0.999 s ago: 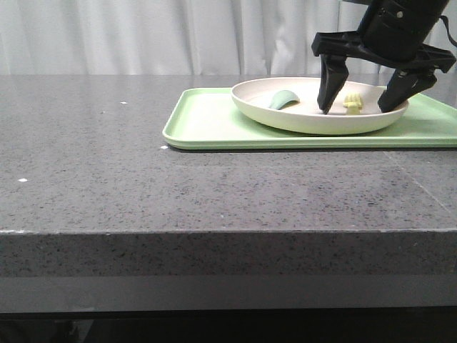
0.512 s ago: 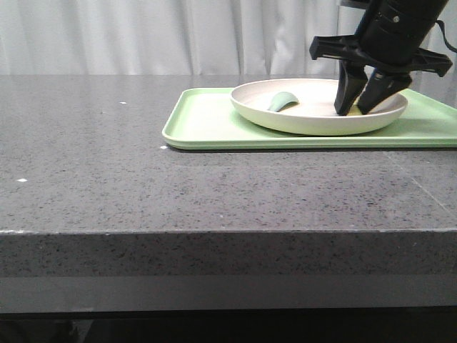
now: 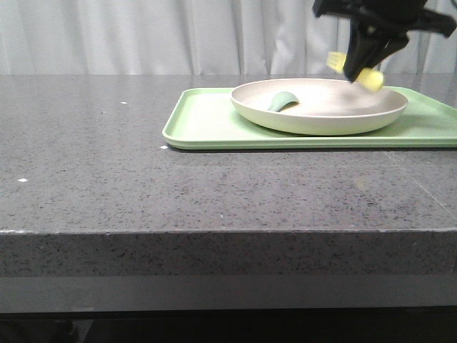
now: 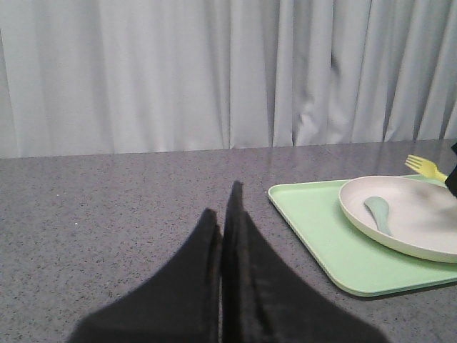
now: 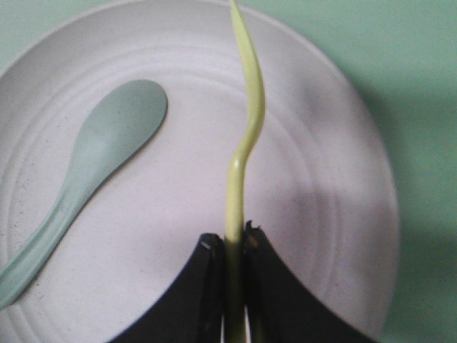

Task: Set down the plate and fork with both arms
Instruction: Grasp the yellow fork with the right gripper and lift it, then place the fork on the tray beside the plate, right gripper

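Observation:
The cream-white plate (image 3: pixel 321 114) rests on a light-green tray (image 3: pixel 207 125) at the right of the table, with a grey-green spoon (image 3: pixel 283 101) lying in it. My right gripper (image 3: pixel 362 63) hangs above the plate's right side, shut on the pale-yellow fork (image 3: pixel 370 78), which is lifted clear of the dish. In the right wrist view the fork (image 5: pixel 243 136) sticks out edge-on from between the fingers (image 5: pixel 207 286), over the plate (image 5: pixel 335 171) and beside the spoon (image 5: pixel 93 153). My left gripper (image 4: pixel 223 214) is shut and empty, over bare table left of the tray (image 4: pixel 321 236).
The dark speckled table (image 3: pixel 107 164) stretches left and forward of the tray, ending at its front edge. A pale curtain (image 3: pixel 143 36) closes off the back.
The right gripper closed on the fork in the plate and has risen with it, so the fork now hangs above the plate. The left arm shows no change.

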Controlling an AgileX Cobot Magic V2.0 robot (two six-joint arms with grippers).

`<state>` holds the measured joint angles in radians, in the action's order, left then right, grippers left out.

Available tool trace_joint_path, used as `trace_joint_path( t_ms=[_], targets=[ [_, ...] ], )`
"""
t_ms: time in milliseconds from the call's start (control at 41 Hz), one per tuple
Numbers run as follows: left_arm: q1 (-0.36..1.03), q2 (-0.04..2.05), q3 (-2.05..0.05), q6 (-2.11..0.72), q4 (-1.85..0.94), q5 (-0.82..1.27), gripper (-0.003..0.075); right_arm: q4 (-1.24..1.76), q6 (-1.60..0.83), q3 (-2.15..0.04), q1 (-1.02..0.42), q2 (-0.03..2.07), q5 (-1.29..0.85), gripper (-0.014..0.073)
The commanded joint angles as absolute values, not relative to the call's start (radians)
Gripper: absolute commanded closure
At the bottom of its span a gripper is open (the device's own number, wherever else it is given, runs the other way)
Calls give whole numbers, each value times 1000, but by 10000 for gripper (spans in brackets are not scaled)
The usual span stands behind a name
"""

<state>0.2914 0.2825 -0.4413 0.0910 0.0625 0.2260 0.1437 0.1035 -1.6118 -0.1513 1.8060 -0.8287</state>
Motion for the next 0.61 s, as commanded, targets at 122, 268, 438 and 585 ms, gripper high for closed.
trace_joint_path(
  t_ms=[122,268,438,585],
  targets=[
    [290,291,-469,102,63,141,738,55,104,-1641,-44,1715,-826,644],
    [290,291,-469,102,63,141,738,47,99,-1599,11,1750,-839,640],
    [290,291,-469,102,63,141,738,47,98,-1585,39,1804,-847,640],
    [290,291,-469,102,63,141,738,47,97,-1585,35,1815,-844,640]
  ],
)
